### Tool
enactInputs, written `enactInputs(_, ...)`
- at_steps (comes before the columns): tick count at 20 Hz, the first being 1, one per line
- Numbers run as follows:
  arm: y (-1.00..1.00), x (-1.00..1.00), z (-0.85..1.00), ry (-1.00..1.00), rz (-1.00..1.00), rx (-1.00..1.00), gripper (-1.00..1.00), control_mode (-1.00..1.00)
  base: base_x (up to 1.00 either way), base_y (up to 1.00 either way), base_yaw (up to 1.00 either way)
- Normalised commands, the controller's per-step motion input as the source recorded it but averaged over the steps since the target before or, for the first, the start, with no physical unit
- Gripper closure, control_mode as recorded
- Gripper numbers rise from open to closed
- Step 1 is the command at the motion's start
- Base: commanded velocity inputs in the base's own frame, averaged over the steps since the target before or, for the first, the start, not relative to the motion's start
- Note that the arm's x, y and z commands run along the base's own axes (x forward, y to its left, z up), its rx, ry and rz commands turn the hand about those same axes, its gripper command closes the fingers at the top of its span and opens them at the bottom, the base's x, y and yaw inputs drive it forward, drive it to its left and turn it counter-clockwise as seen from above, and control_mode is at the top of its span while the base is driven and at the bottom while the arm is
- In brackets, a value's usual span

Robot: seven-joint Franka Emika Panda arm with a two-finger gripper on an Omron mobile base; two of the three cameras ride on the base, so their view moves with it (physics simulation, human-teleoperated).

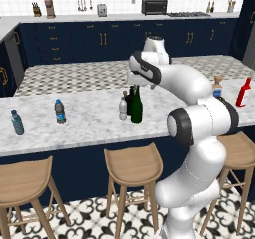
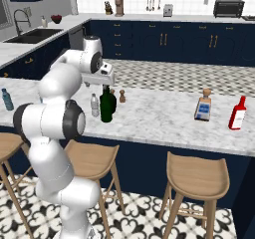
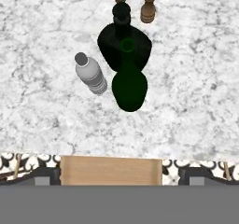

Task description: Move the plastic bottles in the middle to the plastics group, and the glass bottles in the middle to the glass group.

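Left base view: white arm bends across centre frame, its gripper (image 1: 135, 81) poised just above the cluster on the grey marble counter (image 1: 89, 121). Tall slim dark green wine bottle (image 1: 137, 106) stands at centre, with the small clear-greyish water bottle (image 1: 122, 108) just beside it on the left. Two blue-labelled water bottles (image 1: 60, 111) stand far left; the slim red bottle (image 1: 243, 92) and the squarish clear bottle with brown stopper (image 1: 217, 86) far right.

Right base view: gripper (image 2: 103, 78) sits over the green bottle (image 2: 106, 105) left of centre. Squat black bottle (image 2: 112, 101) is touching or nearly touching behind it. Jaws look spread wide, nothing pinched.

Hand view: green bottle (image 3: 129, 78) at centre overlaps the black one (image 3: 123, 41) above it; greyish bottle (image 3: 90, 73) to its left; two tiny brown shakers (image 3: 148, 4) along the top edge.

Risk, as judgement: the three stand so close that a descending finger could knock a neighbour over, and a toppled bottle could roll off the counter's near edge. A tall bottle gripped high might swing.
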Motion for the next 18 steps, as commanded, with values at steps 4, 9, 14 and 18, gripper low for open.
enactInputs(4, 0.01, 0.39, -0.14, -0.01, 0.0, 0.0, -1.0, -1.0, 0.0, 0.0, 0.0)
enactInputs(9, -0.03, 0.24, -0.27, -0.05, 0.0, 0.0, -1.0, -1.0, 0.0, 0.0, 0.0)
enactInputs(14, 0.0, 0.07, -0.26, 0.0, 0.0, 0.0, -1.0, -1.0, 0.0, 0.0, 0.0)
enactInputs(18, 0.0, 0.08, -0.11, 0.0, 0.0, 0.0, -1.0, -1.0, 0.0, 0.0, 0.0)
